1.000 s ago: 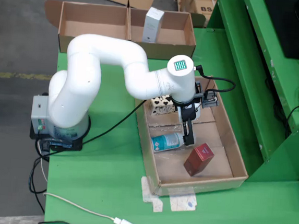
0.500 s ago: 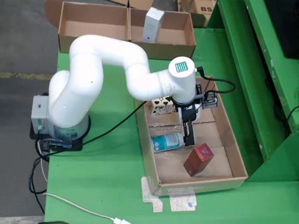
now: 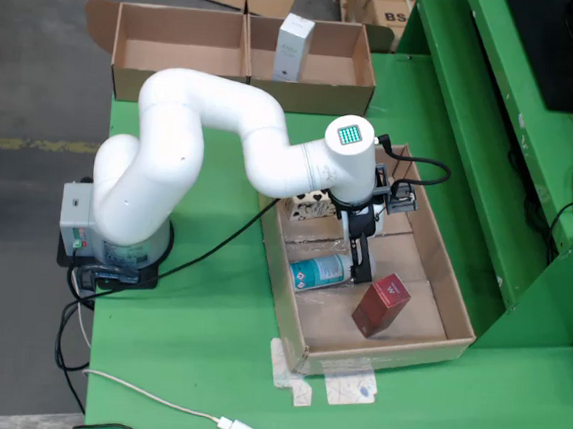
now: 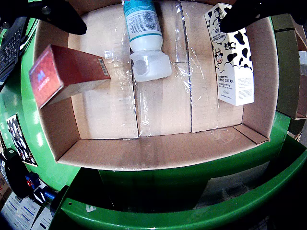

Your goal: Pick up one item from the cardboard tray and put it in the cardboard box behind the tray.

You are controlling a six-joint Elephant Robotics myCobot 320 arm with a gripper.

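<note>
— So, how do we stand?
— Our arm [image 3: 224, 129] bends over the cardboard tray [image 3: 454, 309], wrist pointing down. Our fingers [image 4: 62, 14] are spread wide and empty above the white bottle [image 4: 144, 33].
— And in the tray?
— Nearest the tabletop's [image 3: 185, 346] front edge, the red box [image 3: 381, 305]; then the bottle on its side; beyond it the cow-print carton [image 4: 230, 57].
— Farther back?
— The cardboard box [image 3: 178, 80] behind the tray holds one upright white carton [image 3: 293, 46].

The cow-patterned carton [image 4: 231, 57] reads "HAND CREAM"; a brown box [image 3: 385, 7] behind shows "BS".
</note>
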